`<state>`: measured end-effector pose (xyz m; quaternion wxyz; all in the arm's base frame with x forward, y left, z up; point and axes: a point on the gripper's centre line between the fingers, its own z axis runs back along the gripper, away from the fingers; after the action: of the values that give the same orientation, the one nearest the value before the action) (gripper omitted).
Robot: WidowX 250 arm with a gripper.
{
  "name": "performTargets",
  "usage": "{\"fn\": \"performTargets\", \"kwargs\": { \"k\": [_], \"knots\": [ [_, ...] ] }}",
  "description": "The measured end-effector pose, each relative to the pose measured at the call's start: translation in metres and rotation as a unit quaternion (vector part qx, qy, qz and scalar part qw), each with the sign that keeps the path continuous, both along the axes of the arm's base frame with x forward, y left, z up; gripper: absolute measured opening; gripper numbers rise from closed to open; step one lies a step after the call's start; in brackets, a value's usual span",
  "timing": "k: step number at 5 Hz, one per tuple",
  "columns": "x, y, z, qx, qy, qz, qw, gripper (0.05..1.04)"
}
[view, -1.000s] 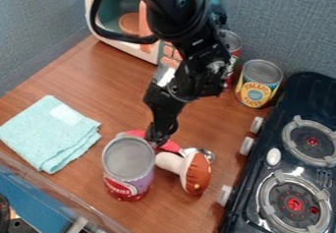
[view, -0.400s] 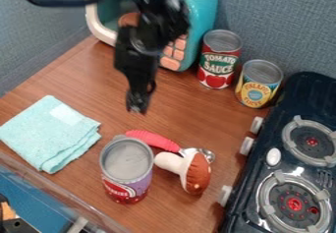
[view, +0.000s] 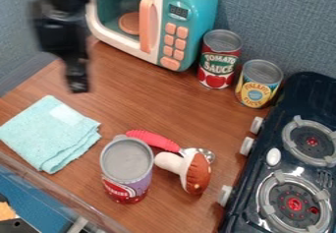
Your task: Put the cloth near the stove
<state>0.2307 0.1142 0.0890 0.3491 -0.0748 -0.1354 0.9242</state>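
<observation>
The pale turquoise cloth (view: pixel 49 136) lies folded flat at the left of the frame, on the wooden surface (view: pixel 154 97), well apart from the stove (view: pixel 308 87) at the right. In the upper left, the black gripper (view: pixel 78 86) hangs above the surface, higher in the frame than the cloth. Whether it is spread or closed cannot be made out. To its right, the teal-and-white toy microwave (view: pixel 197 11) stands at the top. Right of the cloth, the purple-and-red can (view: pixel 128 163) stands upright, lower in the frame. The red-handled utensil (view: pixel 152 138) lies behind it, its metal end towards the right, and the toy mushroom (view: pixel 195 173) lies just beside that end, brown cap to the right. The red tomato can (view: pixel 218 62) and the yellow can (view: pixel 257 87) stand upright near each other at upper right. The dark stove has two round burners and pale knobs along its left side.
</observation>
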Motion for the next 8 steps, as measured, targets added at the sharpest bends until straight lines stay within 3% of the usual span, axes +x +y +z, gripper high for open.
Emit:
{"fn": "performTargets", "kwargs": {
  "k": [1,2,3,4,5,7,8],
  "knots": [
    [-0.033,0.035,-0.025,-0.021,0.008,0.059,0.9980,0.999],
    [-0.058,0.056,-0.050,-0.033,0.011,0.068,0.9971,0.999],
    [-0.067,0.058,-0.076,-0.026,0.041,0.041,0.9980,0.999],
    [-0.068,0.058,-0.098,-0.031,0.056,0.016,0.9978,0.999],
    [-0.065,0.058,-0.103,-0.024,0.064,0.011,0.9976,0.999],
    [-0.048,0.053,-0.110,-0.041,0.072,0.011,0.9965,0.999],
    [-0.038,0.053,-0.115,-0.053,0.089,0.011,0.9945,0.999]
  ]
}}
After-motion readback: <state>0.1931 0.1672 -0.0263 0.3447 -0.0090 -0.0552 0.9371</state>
